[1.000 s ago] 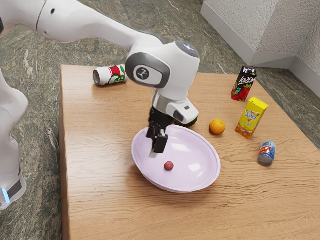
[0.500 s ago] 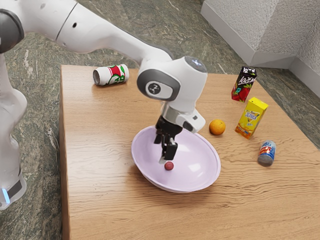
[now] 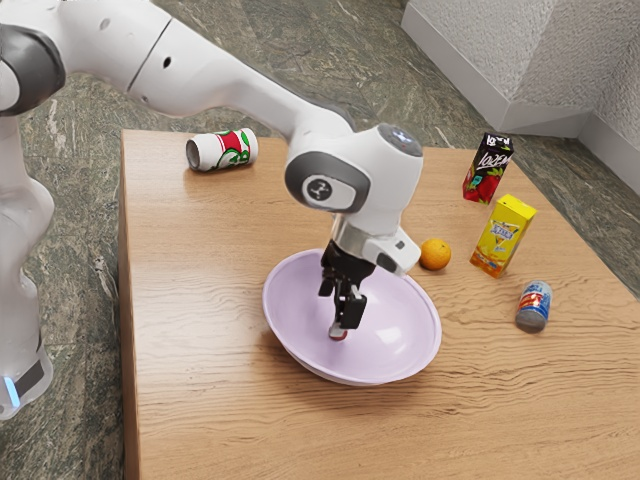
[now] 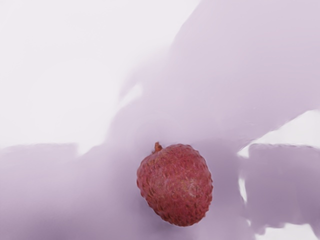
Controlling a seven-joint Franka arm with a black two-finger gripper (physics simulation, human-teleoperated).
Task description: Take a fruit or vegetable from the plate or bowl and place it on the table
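Mottled gray-green stone flooring (image 3: 75,235) and a rough pale wall (image 3: 480,60) surround a wooden table (image 3: 200,400) with fine, wavy grain. A glossy white arm (image 3: 230,85) slopes down from the exterior view's upper left, bent at the wrist, its hand slightly tilted. Beneath it sits a smooth, shiny lilac bowl (image 3: 405,335), round and flared. The black gripper (image 3: 343,325) points down inside the rim, at the fruit; it stands wide open. Toward the exterior view's right, a boxy yellow carton (image 3: 503,235) stands near a black carton (image 3: 488,168) with red fruit artwork. A white, red and green can (image 3: 222,150) lies on its side near the far edge. A small blue-and-red can (image 3: 534,306) and a round, dimpled orange (image 3: 435,254) rest beyond the bowl. Smallest, a bumpy, dark-red lychee (image 4: 175,185) with a stubby stem lies in the bowl, directly under the hand.
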